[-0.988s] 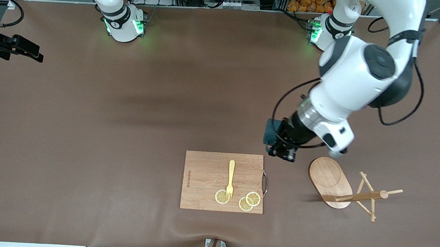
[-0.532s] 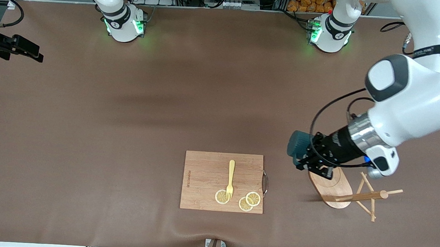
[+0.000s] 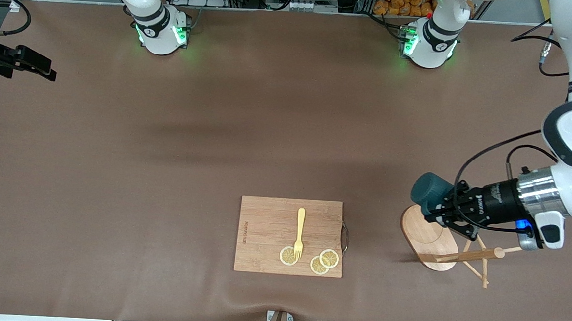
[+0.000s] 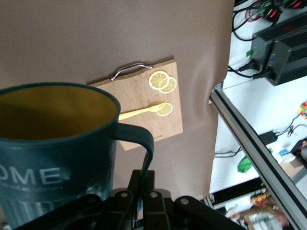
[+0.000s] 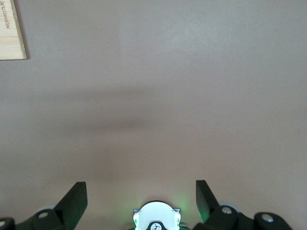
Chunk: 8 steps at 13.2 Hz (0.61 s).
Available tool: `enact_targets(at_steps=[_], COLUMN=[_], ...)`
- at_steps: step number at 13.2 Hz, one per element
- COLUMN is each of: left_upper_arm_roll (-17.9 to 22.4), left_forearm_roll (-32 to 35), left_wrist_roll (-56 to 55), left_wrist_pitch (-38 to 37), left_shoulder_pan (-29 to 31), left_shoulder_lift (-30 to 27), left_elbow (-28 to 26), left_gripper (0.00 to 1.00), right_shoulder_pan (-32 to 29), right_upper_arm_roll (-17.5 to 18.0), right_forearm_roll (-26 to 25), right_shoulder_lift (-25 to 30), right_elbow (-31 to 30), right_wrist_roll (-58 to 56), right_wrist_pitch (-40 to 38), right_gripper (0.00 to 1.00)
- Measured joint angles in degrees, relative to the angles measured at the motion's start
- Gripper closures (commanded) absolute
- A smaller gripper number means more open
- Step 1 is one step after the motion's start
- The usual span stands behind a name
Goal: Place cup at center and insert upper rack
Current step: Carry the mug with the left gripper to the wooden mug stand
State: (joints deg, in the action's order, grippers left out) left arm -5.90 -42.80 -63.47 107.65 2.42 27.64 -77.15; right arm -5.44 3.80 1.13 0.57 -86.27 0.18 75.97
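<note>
cup (image 3: pixel 426 187): dark teal outside, yellowish-tan inside, white lettering on its side
upper rack (image 3: pixel 429 231): light wood, plain
cutting board (image 3: pixel 272 226): light wood with fine grain lines, silver handle
fork (image 3: pixel 300 232): pale yellow
lemon slices (image 3: pixel 323 261): 3, yellow with pale rims
tabletop (image 3: pixel 166 173): plain brown
left tool (image 3: pixel 436 215): black
right tool (image 5: pixel 141 196): black fingers

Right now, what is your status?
Left gripper shut on cup handle, over rack base. Right gripper open, waiting. Rack stands upright.
</note>
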Motion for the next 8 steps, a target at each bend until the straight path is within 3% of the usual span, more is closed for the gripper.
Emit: enact_targets(at_steps=[8], left_upper_arm_roll=[-0.05], left_forearm_roll=[-8.21], left_wrist_roll=[9.15], left_wrist_pitch=[-4.71], left_shoulder_pan=[6.55], left_shoulder_lift=[4.78], left_elbow=[-0.07], left_gripper=[1.0], right_shoulder_pan=[0.0], right_upper_arm_roll=[-0.02], right_forearm_roll=[-0.04], right_shoulder_lift=[0.0], right_elbow=[0.0], right_wrist_roll=[0.0], right_wrist_pitch=[0.0], right_gripper=[0.0])
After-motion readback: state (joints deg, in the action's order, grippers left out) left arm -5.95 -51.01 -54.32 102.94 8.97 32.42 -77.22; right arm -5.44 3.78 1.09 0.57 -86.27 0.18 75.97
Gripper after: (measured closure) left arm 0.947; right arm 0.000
